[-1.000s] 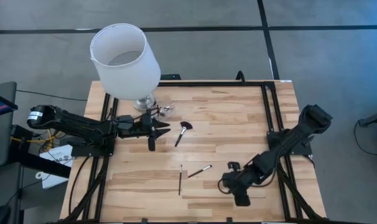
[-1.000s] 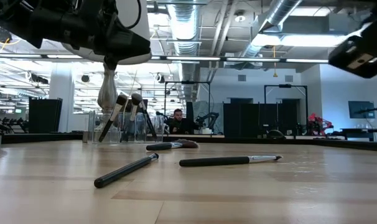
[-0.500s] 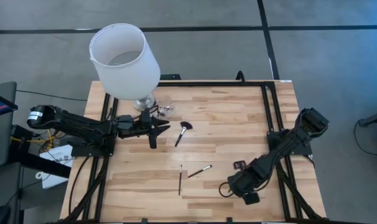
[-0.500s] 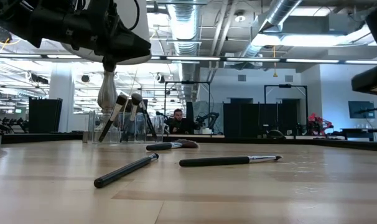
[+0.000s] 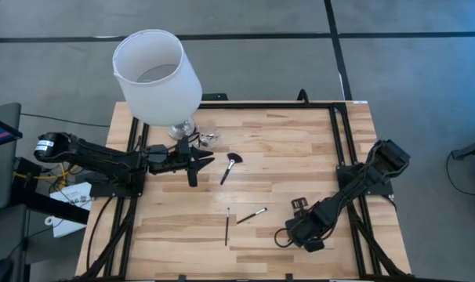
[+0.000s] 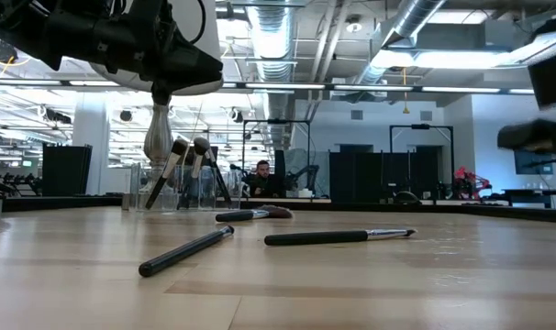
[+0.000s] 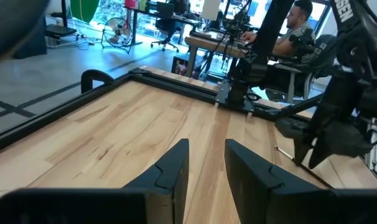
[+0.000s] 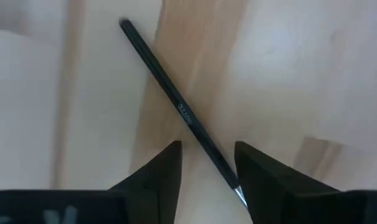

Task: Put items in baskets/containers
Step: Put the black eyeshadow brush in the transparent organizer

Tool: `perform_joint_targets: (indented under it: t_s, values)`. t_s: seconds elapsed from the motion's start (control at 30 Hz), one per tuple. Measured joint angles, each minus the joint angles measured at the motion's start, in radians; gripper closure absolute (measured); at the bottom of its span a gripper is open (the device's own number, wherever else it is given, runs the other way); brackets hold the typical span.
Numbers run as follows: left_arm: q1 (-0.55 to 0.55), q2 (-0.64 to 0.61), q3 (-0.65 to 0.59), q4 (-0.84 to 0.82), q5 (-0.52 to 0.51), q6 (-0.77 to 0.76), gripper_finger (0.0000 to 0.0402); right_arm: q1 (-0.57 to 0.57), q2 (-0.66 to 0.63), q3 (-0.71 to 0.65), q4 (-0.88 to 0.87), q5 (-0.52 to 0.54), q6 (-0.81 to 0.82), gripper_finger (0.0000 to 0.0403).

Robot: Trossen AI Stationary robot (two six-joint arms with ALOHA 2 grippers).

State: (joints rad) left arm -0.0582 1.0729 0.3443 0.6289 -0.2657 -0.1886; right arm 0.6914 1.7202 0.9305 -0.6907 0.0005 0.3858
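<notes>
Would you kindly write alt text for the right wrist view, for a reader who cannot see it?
The right gripper, fingers open, hovers over a thin black makeup brush lying diagonally on the light wooden table. The brush's near end runs between the two fingers.

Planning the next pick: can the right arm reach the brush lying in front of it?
Probably yes: the right gripper hangs open just above the brush, which lies alone on bare table, with nothing in between.

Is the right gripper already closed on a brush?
No: the right gripper is open, its fingers either side of a black-handled brush lying on the table.
</notes>
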Motion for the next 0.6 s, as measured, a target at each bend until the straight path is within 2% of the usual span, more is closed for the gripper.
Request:
perform_joint_targets:
  t_s: [0.1,0.17,0.37,0.5,0.6]
  values:
    - [0.000,0.000,0.000,0.005,0.000,0.001,0.0302,0.000,0.035,-0.010,0.016,0.004,-0.003,0.0267]
    - [0.000,0.000,0.000,0.010,0.000,0.009,0.0302,-0.001,0.051,-0.007,0.019,0.007,-0.005,0.0284]
    - [0.007,0.000,0.000,0.025,0.000,0.033,0.0302,-0.022,0.050,0.003,0.077,0.020,-0.048,0.0387]
    - [0.014,0.000,0.000,0.024,0.000,0.034,0.0302,-0.057,0.038,0.021,0.138,0.048,-0.054,0.0382]
    - [0.015,0.000,0.000,0.025,0.003,0.032,0.0302,-0.102,0.042,0.032,0.362,0.121,-0.057,0.0387]
